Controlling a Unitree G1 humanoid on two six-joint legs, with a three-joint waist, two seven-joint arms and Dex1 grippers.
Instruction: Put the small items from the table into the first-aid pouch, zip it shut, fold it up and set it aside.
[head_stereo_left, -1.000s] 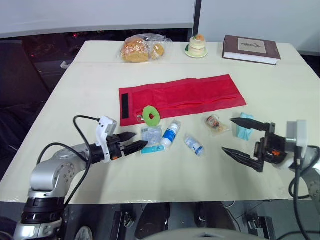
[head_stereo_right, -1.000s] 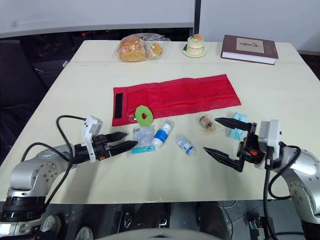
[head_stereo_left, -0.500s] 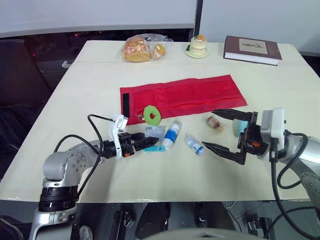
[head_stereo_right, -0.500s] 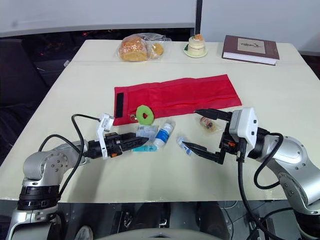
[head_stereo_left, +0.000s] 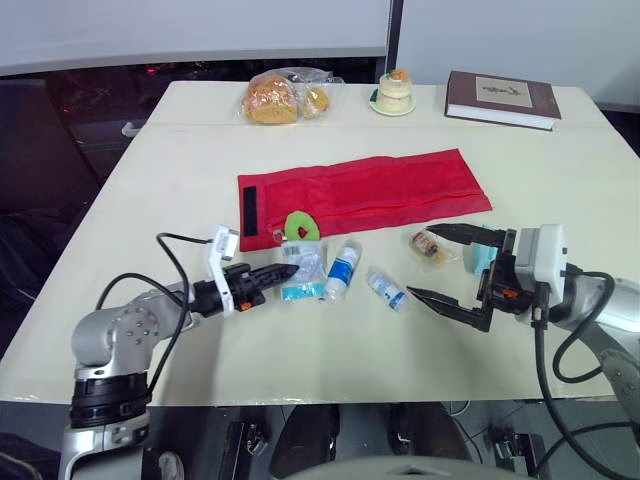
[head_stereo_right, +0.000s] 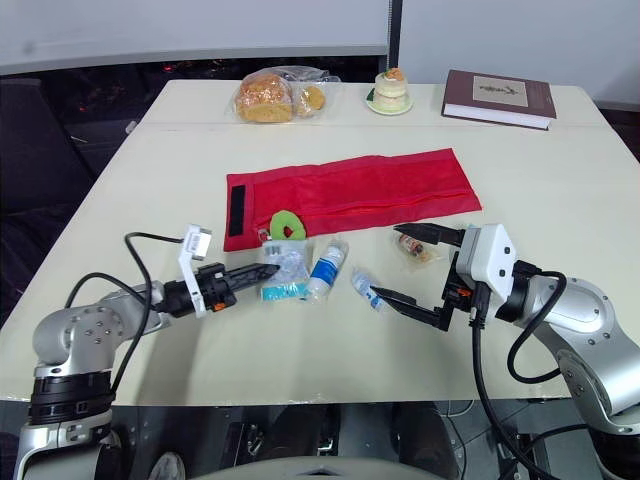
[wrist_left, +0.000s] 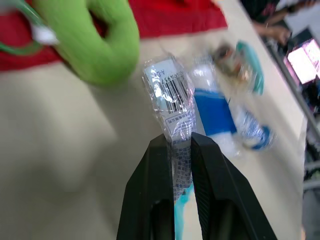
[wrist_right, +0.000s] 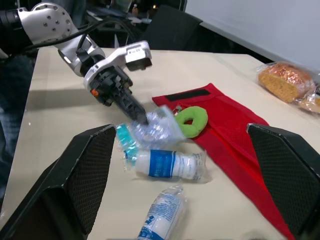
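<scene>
Packet (head_stereo_left: 305, 262) left of bottle (head_stereo_left: 342, 270), before pouch (head_stereo_left: 380, 190)

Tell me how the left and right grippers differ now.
Left gripper: jaws shut on a clear packet, beside the green ring. Right gripper: jaws wide open, empty, beside the small tube. The left sits low over the table, the right higher.

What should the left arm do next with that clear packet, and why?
Probably lift the clear packet a little and carry it toward the red pouch. The left gripper is shut on the packet's edge, so the grasp looks made, and the pouch lies flat just beyond the green ring next to the packet.
</scene>
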